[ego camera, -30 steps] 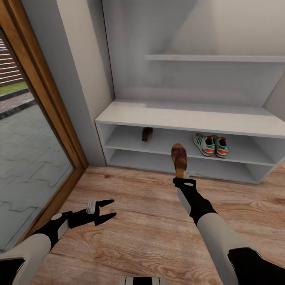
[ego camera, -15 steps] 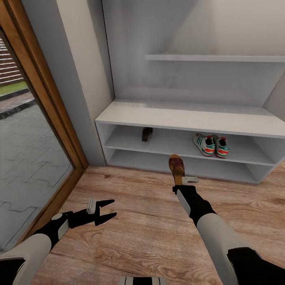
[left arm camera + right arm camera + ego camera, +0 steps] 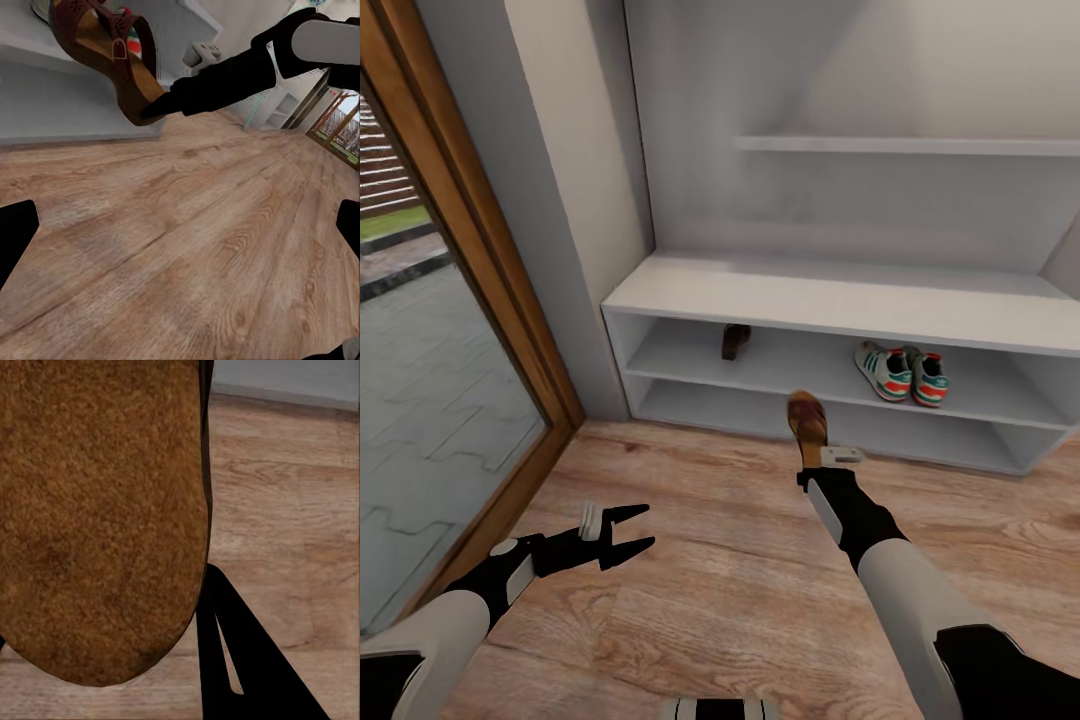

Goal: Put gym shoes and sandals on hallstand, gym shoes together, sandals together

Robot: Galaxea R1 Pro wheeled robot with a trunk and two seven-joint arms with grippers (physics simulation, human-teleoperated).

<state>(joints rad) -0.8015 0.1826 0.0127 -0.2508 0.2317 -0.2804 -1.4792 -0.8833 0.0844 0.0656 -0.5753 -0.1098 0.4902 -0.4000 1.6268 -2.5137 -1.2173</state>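
Note:
My right gripper (image 3: 812,462) is shut on the heel of a brown sandal (image 3: 806,420), held above the corridor floor (image 3: 700,560) just in front of the hallstand (image 3: 840,305). The same sandal (image 3: 105,52) hangs from the right gripper (image 3: 154,109) in the left wrist view, and its tan sole (image 3: 101,510) sits close to the right wrist camera. The other sandal (image 3: 735,341) stands on the hallstand's upper shelf at the left. Both gym shoes (image 3: 903,372) sit side by side on that shelf at the right. My left gripper (image 3: 630,530) hangs open and empty, low at the left.
A wood-framed glass door (image 3: 450,300) runs along the left, and a grey wall corner (image 3: 575,250) meets the hallstand's left end. An upper wall shelf (image 3: 905,146) juts out above the bench top.
My right gripper moved the sandal only slightly. The head view has shifted slightly; the left arm has not moved.

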